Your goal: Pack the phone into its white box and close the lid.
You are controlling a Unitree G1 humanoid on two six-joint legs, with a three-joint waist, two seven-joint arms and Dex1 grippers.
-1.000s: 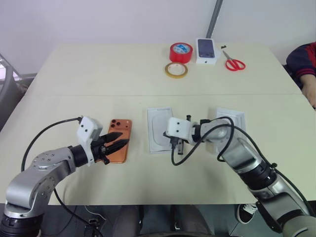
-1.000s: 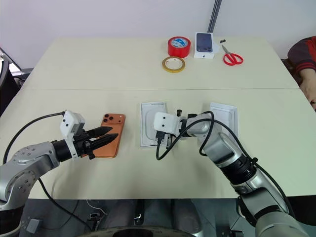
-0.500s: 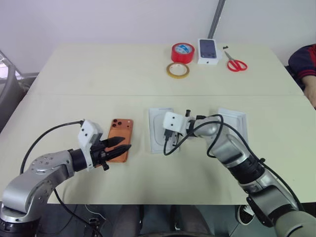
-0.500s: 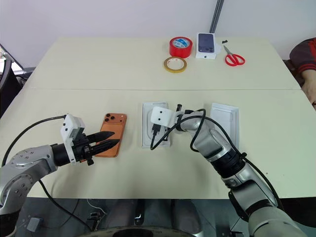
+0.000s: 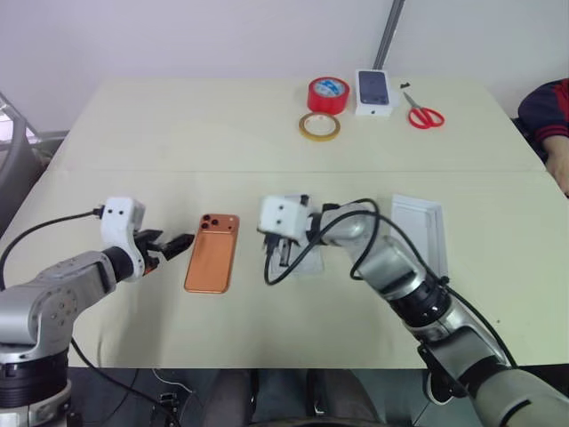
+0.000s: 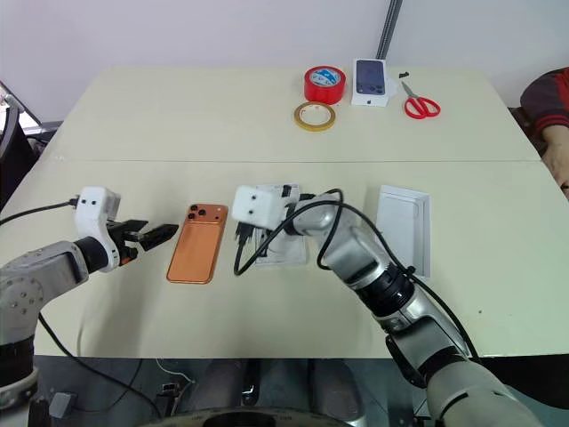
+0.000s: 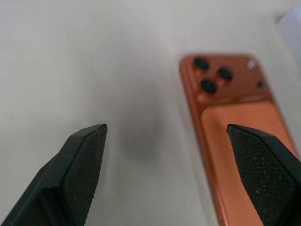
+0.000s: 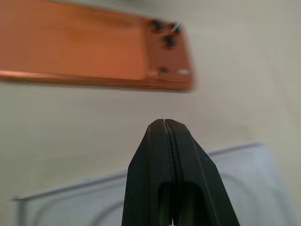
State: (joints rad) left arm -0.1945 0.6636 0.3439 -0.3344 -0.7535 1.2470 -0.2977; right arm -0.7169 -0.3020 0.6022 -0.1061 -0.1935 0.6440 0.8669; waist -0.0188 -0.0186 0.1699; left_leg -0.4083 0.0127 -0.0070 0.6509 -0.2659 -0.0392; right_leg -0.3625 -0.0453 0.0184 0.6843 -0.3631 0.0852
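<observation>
The orange phone [image 5: 213, 253] lies flat on the table, back up, camera end away from me. My left gripper [image 5: 169, 245] hovers just left of that camera end, apart from it and open; its fingers [image 7: 80, 165] stand wide with nothing between them. My right gripper [image 8: 163, 123] is shut and empty. It hangs over the left edge of the white box [image 5: 307, 252], pointing toward the phone [image 8: 94, 52]. My right wrist and its cable hide much of the box. A second white tray [image 5: 418, 233], which I take for the lid, lies open side up further right.
At the table's far side stand a red tape roll [image 5: 328, 93], a yellowish tape ring [image 5: 318, 126], a white box printed with a dark phone [image 5: 373, 92] and red scissors [image 5: 424, 114]. A person's sleeve [image 5: 544, 111] shows at the right edge.
My left gripper has opened and drawn back to the left, off the phone's edge. My right gripper has swung left across the white box toward the phone, still shut.
</observation>
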